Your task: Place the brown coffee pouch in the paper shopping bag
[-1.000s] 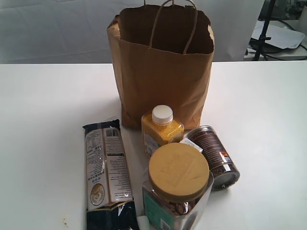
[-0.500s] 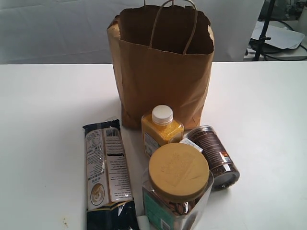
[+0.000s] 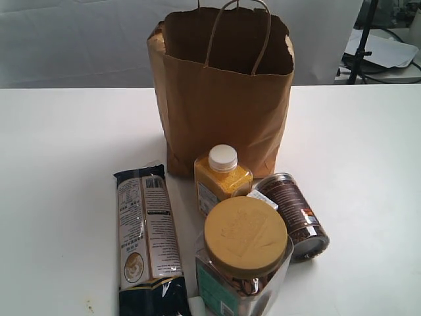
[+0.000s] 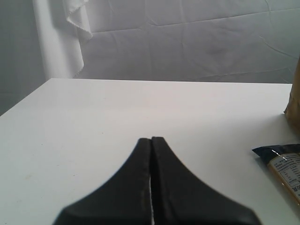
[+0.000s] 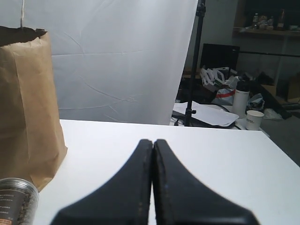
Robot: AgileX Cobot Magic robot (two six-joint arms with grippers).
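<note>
Gripper jaws on both my arms are pressed together: my left gripper (image 4: 151, 139) and my right gripper (image 5: 153, 140) hold nothing, well above the white surface (image 3: 52, 164). The paper shopping bag (image 3: 223, 105) stands upright, open-topped, behind a yellow bottle (image 3: 222, 176), a toppled dark can (image 3: 296, 214), a tan-lidded jar (image 3: 243, 243) and the brown coffee pouch. The pouch lies to the left of the jar.
</note>
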